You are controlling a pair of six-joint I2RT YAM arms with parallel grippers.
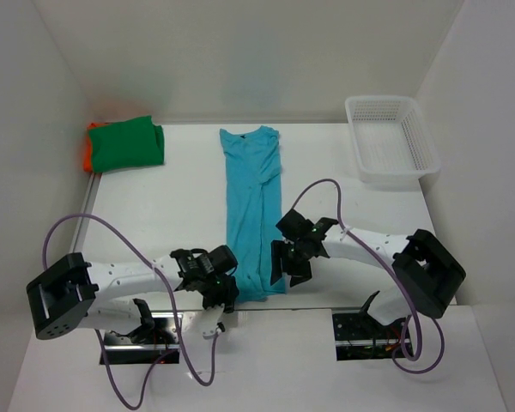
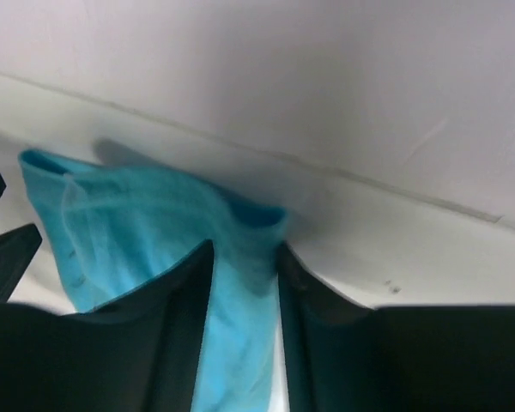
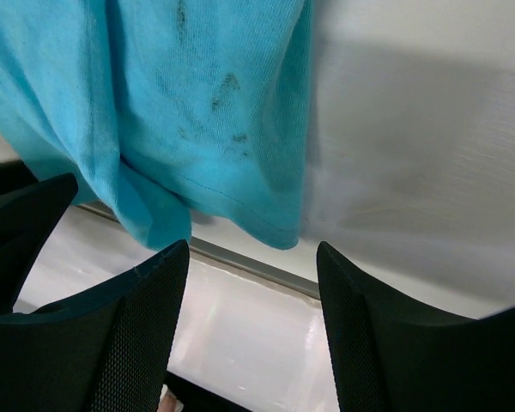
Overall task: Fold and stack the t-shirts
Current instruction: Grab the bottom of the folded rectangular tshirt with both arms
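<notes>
Left tool (image 2: 244, 249) astride turquoise t-shirt (image 2: 137, 223)

The left arm (image 1: 124, 279) and right arm (image 1: 369, 245) are white tubes with black boxy joints. A purple cable (image 1: 77, 221) loops off each. The fingers (image 3: 133, 330) are black, wedge-shaped and finely meshed.

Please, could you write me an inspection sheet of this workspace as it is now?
Surface: white table, a few small dark marks seen.
Job's things: turquoise shirt folded into a long strip, middle; green shirt folded on top of orange shirt, far left corner.
Clutter: white basket, far right, nothing seen inside.
Grippers: left gripper around the turquoise shirt's near hem, pinch not certain; right gripper open, empty, beside that hem.
Cables: purple cables loop from both arms.
Surroundings: white walls on three sides.
</notes>
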